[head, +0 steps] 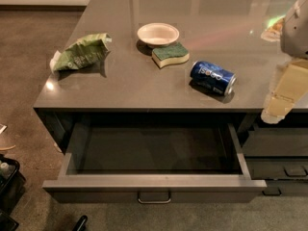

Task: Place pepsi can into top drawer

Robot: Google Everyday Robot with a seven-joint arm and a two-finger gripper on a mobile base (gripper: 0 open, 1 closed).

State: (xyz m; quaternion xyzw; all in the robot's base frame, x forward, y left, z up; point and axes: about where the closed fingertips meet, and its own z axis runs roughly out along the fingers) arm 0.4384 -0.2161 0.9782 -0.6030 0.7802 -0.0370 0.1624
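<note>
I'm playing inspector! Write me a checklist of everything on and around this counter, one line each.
Surface: grey counter, shiny, with loose things on it.
Job's things: pepsi can lies on its side on the counter, near the front edge; top drawer is pulled open below, nothing seen inside.
Clutter: white bowl; green-and-yellow sponge just in front of it; crumpled green bag at the left.
Grippers: gripper at the right edge, right of the can, not touching it.
Cables: nothing seen.
Surroundings: brown floor; narrower drawers on the right.
</note>
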